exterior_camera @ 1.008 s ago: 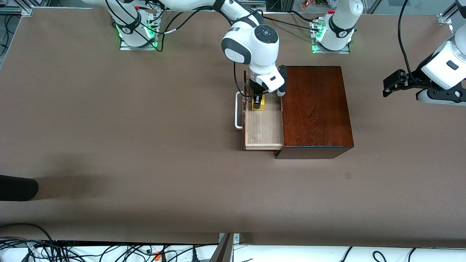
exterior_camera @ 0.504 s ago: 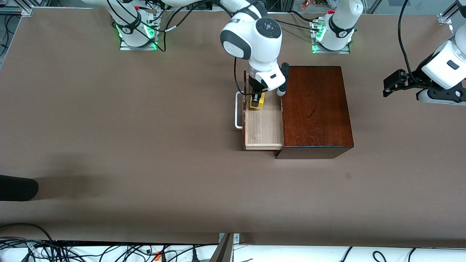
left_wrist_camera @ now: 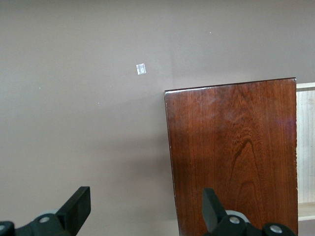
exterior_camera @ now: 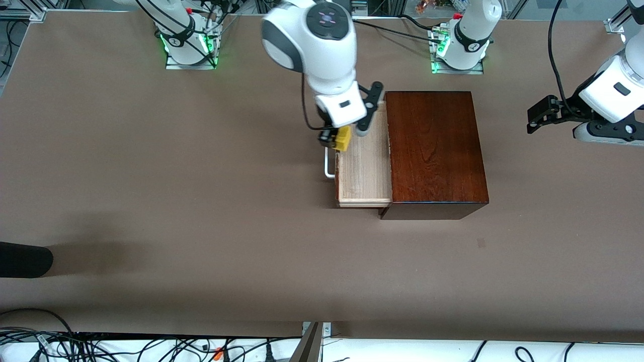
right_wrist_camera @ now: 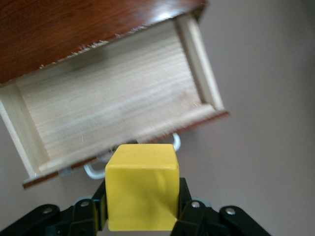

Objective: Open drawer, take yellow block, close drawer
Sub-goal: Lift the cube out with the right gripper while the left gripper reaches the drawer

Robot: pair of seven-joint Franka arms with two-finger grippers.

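The drawer point(exterior_camera: 364, 171) of the dark reddish-brown wooden box point(exterior_camera: 435, 151) stands pulled open toward the right arm's end, its pale interior empty; its white handle point(exterior_camera: 328, 168) shows beside the front. My right gripper point(exterior_camera: 336, 139) is shut on the yellow block point(exterior_camera: 343, 138) and holds it lifted over the drawer's front edge. In the right wrist view the yellow block point(right_wrist_camera: 141, 186) sits between the fingers, above the open drawer point(right_wrist_camera: 113, 108). My left gripper point(exterior_camera: 538, 116) is open and waits in the air at the left arm's end of the table; its wrist view shows the box top point(left_wrist_camera: 234, 152).
A small pale mark point(exterior_camera: 481, 243) lies on the brown table, nearer the front camera than the box; it also shows in the left wrist view point(left_wrist_camera: 141, 69). A dark object point(exterior_camera: 25, 259) juts in at the table edge at the right arm's end. Cables point(exterior_camera: 151, 347) run along the front edge.
My right gripper has lifted the yellow block out of the drawer and carried it up and toward the drawer's front. The left arm has barely moved.
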